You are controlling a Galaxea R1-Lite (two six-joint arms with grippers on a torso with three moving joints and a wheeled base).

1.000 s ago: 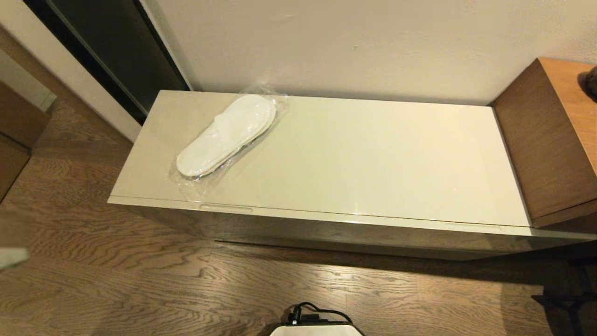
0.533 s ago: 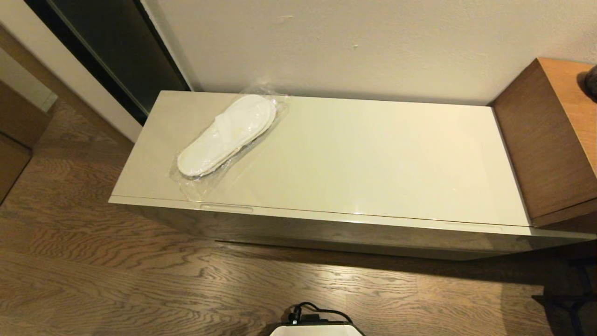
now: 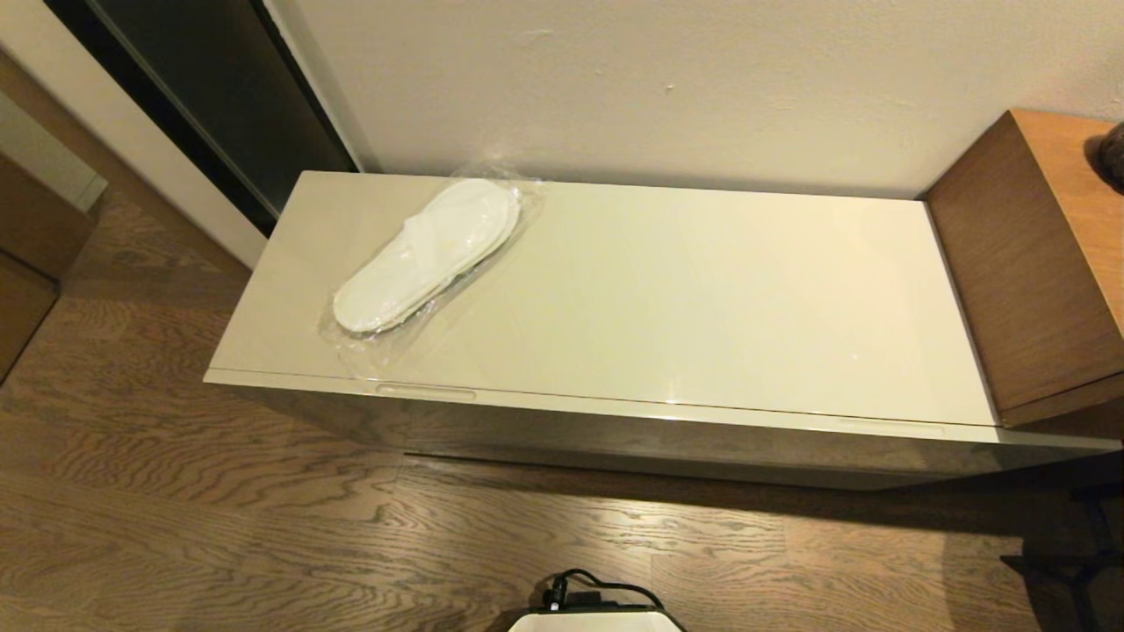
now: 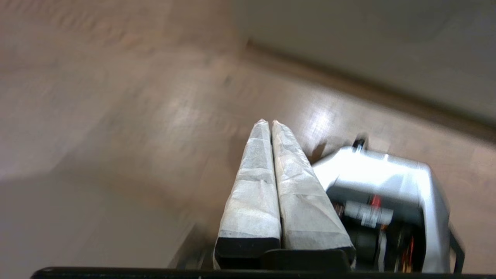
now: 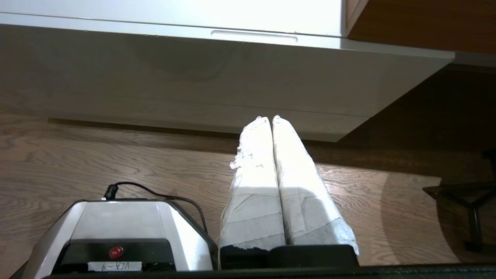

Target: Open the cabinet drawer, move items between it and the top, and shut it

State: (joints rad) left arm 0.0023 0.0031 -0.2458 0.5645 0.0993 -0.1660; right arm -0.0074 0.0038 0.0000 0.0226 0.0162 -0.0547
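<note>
One item: slippers (image 3: 428, 253) lying near the top's (image 3: 702, 298) left end.
Drawer (image 3: 667, 421): sitting flush.
Left gripper (image 4: 266, 122): fingers pressing together, empty.
Right gripper (image 5: 267, 118): pressing together, empty, hanging before the drawer front.

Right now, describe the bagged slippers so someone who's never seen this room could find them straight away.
Find the long glossy cream top of the low cabinet against the white wall. On its left end, toward the back edge, lies a pair of flat white slippers sealed in a clear plastic bag, lying diagonally. It is the only item on that slab, and the crinkly wrap sets it apart from the smooth surface.
</note>
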